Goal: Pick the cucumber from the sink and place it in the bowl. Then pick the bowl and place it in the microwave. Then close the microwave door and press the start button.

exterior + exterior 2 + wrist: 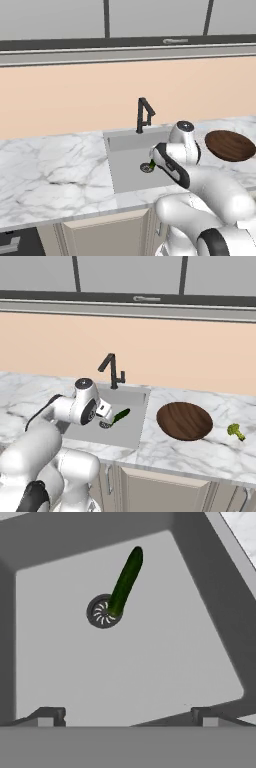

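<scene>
Below my released end effector (125, 717), fingertips spread wide, lay the sink (150, 677); the cucumber (125, 580) rested with one end over the drain (102, 612).

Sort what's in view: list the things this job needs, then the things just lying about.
For the job:
cucumber, one end over the drain
sink
bowl, on the counter right of the sink

Just lying about:
broccoli, on the counter beyond the bowl
faucet
</scene>
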Robot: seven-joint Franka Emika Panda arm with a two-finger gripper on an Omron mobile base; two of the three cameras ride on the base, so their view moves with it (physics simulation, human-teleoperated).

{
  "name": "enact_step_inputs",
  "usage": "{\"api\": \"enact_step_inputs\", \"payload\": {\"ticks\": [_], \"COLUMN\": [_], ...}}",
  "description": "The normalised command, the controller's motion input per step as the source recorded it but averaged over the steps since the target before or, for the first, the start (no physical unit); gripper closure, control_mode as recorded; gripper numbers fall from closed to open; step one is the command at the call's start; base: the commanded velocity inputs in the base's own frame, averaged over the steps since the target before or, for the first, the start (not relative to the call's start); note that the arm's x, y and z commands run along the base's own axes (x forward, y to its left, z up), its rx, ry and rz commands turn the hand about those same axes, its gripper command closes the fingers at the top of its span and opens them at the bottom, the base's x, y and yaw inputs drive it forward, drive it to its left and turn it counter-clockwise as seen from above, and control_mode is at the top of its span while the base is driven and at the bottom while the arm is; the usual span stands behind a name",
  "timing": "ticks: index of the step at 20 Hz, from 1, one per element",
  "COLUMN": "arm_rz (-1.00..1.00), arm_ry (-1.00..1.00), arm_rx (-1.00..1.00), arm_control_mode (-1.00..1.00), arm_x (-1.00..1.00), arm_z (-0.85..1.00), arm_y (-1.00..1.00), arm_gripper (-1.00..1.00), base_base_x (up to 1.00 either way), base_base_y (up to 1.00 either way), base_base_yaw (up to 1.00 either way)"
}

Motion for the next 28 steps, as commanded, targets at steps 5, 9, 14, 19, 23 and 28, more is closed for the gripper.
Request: {"api": "enact_step_inputs", "payload": {"ticks": [5,9,14,19,23,28], "arm_rz": [-0.05,-0.03,0.00,-0.01,-0.02,0.00], "arm_ry": [0.05,0.07,0.08,0.07,0.03,0.00], "arm_rx": [0.00,0.00,0.03,0.03,0.00,0.00], "arm_control_mode": [-1.00,-1.00,-1.00,-1.00,-1.00,-1.00], "arm_x": [0.79,0.59,0.37,0.39,0.51,0.30], "arm_z": [-0.30,-0.51,-0.50,-0.36,-0.33,-0.38], "arm_y": [0.00,-0.04,-0.11,-0.05,0.00,0.00], "arm_gripper": [-1.00,-1.00,-1.00,-1.00,-1.00,-1.00], "base_base_x": [0.00,0.00,0.00,0.00,0.00,0.00], "base_base_y": [0.00,0.00,0.00,0.00,0.00,0.00], "base_base_yaw": [0.00,0.00,0.00,0.00,0.00,0.00]}}
